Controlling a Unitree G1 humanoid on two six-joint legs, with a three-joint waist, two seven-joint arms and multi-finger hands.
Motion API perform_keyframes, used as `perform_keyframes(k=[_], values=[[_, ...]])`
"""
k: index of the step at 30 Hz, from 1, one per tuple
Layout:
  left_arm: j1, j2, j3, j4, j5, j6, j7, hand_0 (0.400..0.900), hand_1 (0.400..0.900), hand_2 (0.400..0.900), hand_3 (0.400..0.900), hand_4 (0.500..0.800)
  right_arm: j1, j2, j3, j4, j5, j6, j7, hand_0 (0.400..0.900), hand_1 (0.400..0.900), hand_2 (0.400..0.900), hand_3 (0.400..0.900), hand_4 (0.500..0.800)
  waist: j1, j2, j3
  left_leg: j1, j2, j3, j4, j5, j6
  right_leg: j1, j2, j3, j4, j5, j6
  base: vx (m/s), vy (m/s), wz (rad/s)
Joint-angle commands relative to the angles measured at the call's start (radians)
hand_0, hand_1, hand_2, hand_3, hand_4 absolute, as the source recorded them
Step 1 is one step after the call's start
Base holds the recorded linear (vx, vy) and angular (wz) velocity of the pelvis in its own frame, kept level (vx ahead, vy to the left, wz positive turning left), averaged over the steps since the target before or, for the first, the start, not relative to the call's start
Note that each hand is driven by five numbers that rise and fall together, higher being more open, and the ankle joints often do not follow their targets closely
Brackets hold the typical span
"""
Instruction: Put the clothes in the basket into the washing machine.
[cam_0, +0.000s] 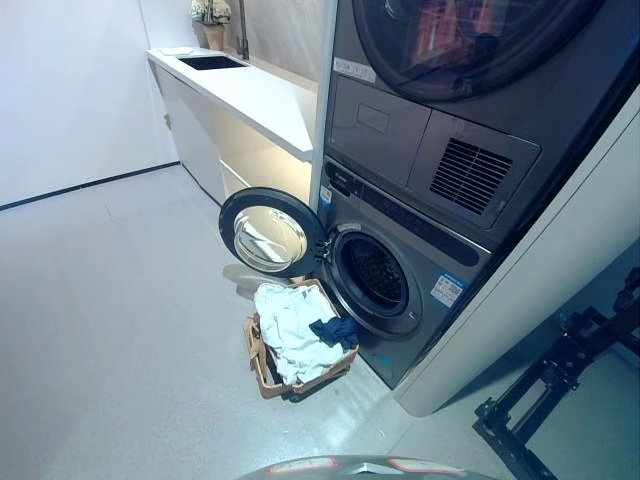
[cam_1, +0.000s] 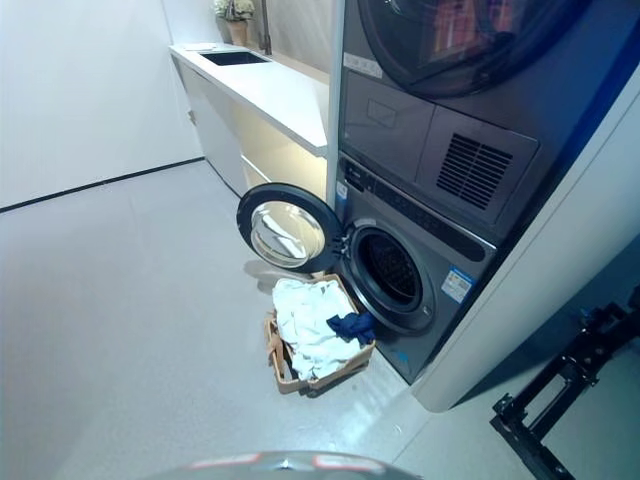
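Observation:
A tan basket (cam_0: 262, 372) stands on the floor in front of the washing machine (cam_0: 420, 275). It holds white clothes (cam_0: 288, 325) and a dark blue piece (cam_0: 335, 330) at the side nearest the machine. The machine's round door (cam_0: 268, 233) is swung open to the left, and the dark drum opening (cam_0: 376, 272) is bare. The basket also shows in the right eye view (cam_1: 285, 372). Neither of my hands shows in either view.
A second machine (cam_0: 450, 70) is stacked above the washing machine. A white counter (cam_0: 250, 90) with a sink (cam_0: 210, 62) runs along the wall to the left. A black metal frame (cam_0: 545, 385) stands on the floor at the right. Grey floor (cam_0: 120, 320) spreads to the left.

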Motion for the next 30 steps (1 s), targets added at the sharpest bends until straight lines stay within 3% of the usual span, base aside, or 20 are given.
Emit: perform_keyframes(k=[1,9,13,16,21,23,24,26,28,30], values=[[-0.145,-0.036,-0.026,0.039,-0.009,-0.034,0.036,0.900,0.900,0.900,0.900,0.800,-0.174,-0.064,0.019,-0.003,-0.011,-0.029,-0.031,0.900,0.900,0.900,0.900,0.800,-0.011,0.083,0.141,0.048,0.007,0.003,0.012,-0.154,0.002,-0.049,0.037,-0.015,0.161,-0.190,0.014,-0.10,-0.129,-0.07],[-0.161,-0.050,-0.018,0.021,-0.072,-0.046,0.038,0.900,0.900,0.900,0.900,0.800,-0.184,-0.082,0.024,-0.024,-0.004,-0.041,-0.038,0.900,0.900,0.900,0.900,0.800,-0.006,0.069,0.172,-0.091,0.011,-0.001,0.298,-0.180,-0.035,-0.070,0.042,-0.016,0.210,-0.235,-0.023,0.00,-0.215,0.02],[-0.173,-0.058,-0.027,0.005,-0.106,-0.051,0.037,0.900,0.900,0.900,0.900,0.800,-0.188,-0.100,0.031,-0.044,-0.004,-0.046,-0.044,0.900,0.900,0.900,0.900,0.800,-0.001,0.068,0.226,-0.234,0.021,-0.030,0.572,-0.083,-0.049,-0.063,0.047,-0.022,0.256,-0.265,-0.063,0.01,-0.199,0.16],[-0.173,-0.060,-0.029,0.000,-0.131,-0.055,0.036,0.900,0.900,0.900,0.900,0.800,-0.191,-0.109,0.033,-0.041,-0.001,-0.045,-0.048,0.900,0.900,0.900,0.900,0.800,-0.003,0.071,0.250,-0.318,0.027,-0.028,0.670,-0.043,-0.047,-0.070,0.049,-0.026,0.295,-0.295,-0.087,0.04,-0.112,0.15],[-0.167,-0.066,-0.022,0.002,-0.159,-0.055,0.046,0.900,0.900,0.900,0.900,0.800,-0.208,-0.115,0.039,-0.036,-0.006,-0.042,-0.055,0.900,0.900,0.900,0.900,0.800,0.002,0.071,0.254,-0.416,-0.014,-0.035,0.602,-0.076,-0.043,-0.055,0.048,-0.030,0.281,-0.308,-0.080,0.11,-0.008,0.03],[-0.159,-0.067,-0.021,0.011,-0.166,-0.054,0.051,0.900,0.900,0.900,0.900,0.800,-0.217,-0.116,0.045,-0.034,-0.011,-0.043,-0.057,0.900,0.900,0.900,0.900,0.800,0.008,0.071,0.255,-0.459,-0.028,-0.048,0.519,-0.057,-0.055,-0.024,0.050,-0.029,0.258,-0.313,-0.071,0.26,0.079,-0.15],[-0.152,-0.067,-0.015,0.020,-0.168,-0.053,0.053,0.900,0.900,0.900,0.900,0.800,-0.222,-0.116,0.050,-0.029,-0.018,-0.042,-0.059,0.900,0.900,0.900,0.900,0.800,0.017,0.077,0.244,-0.431,-0.034,-0.062,0.365,0.000,-0.064,0.018,0.063,-0.016,0.224,-0.316,-0.063,0.43,0.167,-0.33],[-0.141,-0.072,-0.009,0.021,-0.169,-0.055,0.057,0.900,0.900,0.900,0.900,0.800,-0.227,-0.118,0.054,-0.025,-0.024,-0.044,-0.059,0.900,0.900,0.900,0.900,0.800,0.023,0.084,0.226,-0.394,-0.031,-0.078,0.188,0.038,-0.068,0.060,0.076,0.000,0.176,-0.314,-0.050,0.42,0.192,-0.28],[-0.138,-0.073,-0.013,0.021,-0.163,-0.055,0.062,0.900,0.900,0.900,0.900,0.800,-0.230,-0.120,0.051,-0.023,-0.024,-0.047,-0.062,0.900,0.900,0.900,0.900,0.800,0.030,0.081,0.222,-0.389,-0.030,-0.074,0.143,0.055,-0.074,0.086,0.074,0.005,0.150,-0.311,-0.041,0.25,0.133,-0.24],[-0.133,-0.071,-0.005,0.030,-0.156,-0.051,0.058,0.900,0.900,0.900,0.900,0.800,-0.233,-0.112,0.046,-0.015,-0.026,-0.046,-0.055,0.900,0.900,0.900,0.900,0.800,0.042,0.067,0.199,-0.367,-0.034,-0.075,0.158,0.041,-0.054,0.131,0.056,0.026,0.110,-0.306,-0.018,0.43,0.278,-0.41]])
